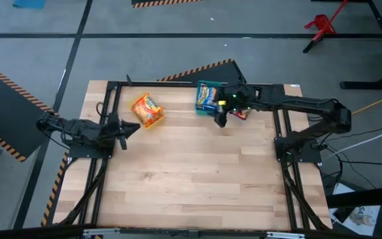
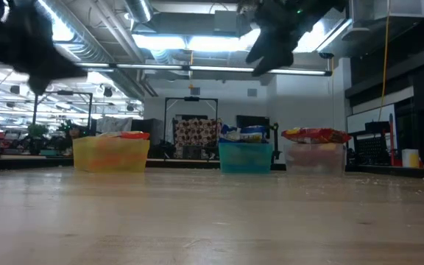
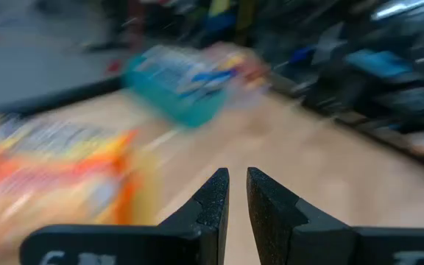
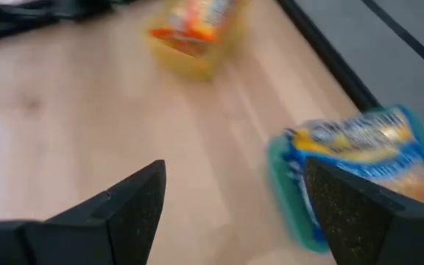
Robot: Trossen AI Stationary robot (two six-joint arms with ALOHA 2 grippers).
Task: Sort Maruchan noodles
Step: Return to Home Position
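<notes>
Well above the wooden table (image 1: 197, 179), the left gripper (image 3: 237, 174) hangs by the left edge, its fingers all but together. Farther back the right gripper (image 4: 234, 165) hovers with its fingers wide apart and nothing between them. Along the far edge stand three bins. The yellow bin (image 2: 110, 156) holds orange packets (image 1: 147, 109) with their long axis skewed diagonally. The teal bin (image 2: 244, 157) holds blue packets (image 1: 207, 95), seemingly lengthwise near-to-far. The clear bin (image 2: 315, 157) holds red packets (image 2: 316, 135), which lie flat.
</notes>
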